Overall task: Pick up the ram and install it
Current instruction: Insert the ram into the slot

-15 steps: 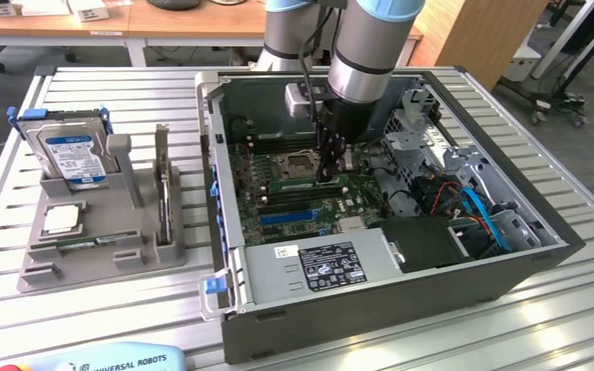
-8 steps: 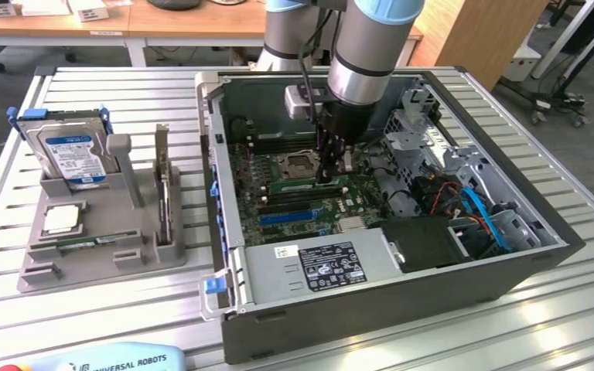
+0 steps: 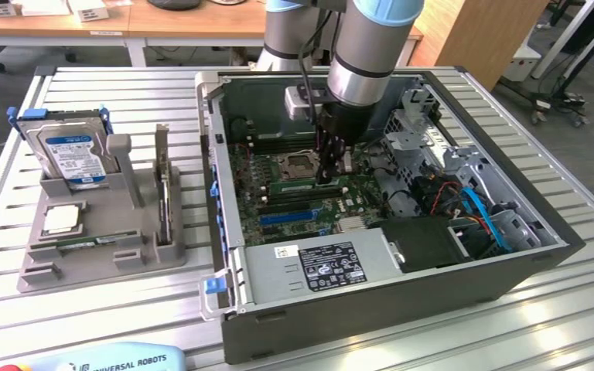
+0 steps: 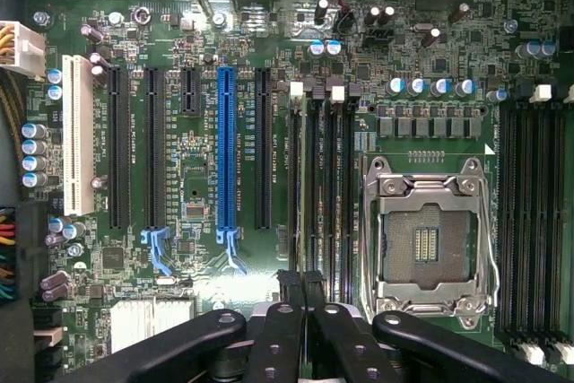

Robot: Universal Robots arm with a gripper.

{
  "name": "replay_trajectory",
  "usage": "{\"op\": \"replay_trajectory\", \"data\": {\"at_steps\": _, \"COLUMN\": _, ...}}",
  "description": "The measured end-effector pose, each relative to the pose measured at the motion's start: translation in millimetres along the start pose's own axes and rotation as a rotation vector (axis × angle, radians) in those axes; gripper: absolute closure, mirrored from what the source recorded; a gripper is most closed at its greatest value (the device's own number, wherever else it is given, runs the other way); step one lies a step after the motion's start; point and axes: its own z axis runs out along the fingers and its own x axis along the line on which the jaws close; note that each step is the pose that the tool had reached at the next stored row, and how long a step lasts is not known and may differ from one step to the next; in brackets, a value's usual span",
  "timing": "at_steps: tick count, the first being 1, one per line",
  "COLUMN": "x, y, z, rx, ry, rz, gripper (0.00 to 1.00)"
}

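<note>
ram (image 3: 288,186) looks seated in a slot just beside the CPU socket (image 3: 299,164), inside the case (image 3: 380,325) on the bench (image 3: 565,309). fingers (image 4: 285,338) closed together, tips at the slots' end; can't tell if they touch.

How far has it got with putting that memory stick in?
Reaching looks done: the hand is down inside the case, over the memory slots beside the processor socket. In hand: its fingers are shut there. Left: I cannot tell whether the ram is gripped or already seated.
</note>
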Motion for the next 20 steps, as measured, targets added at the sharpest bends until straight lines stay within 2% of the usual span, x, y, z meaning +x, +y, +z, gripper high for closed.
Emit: {"op": "replay_trajectory", "data": {"at_steps": 20, "x": 0.9, "y": -0.1, "z": 1.3, "rx": 0.0000, "ry": -0.0001, "rz": 0.000, "gripper": 0.89}}
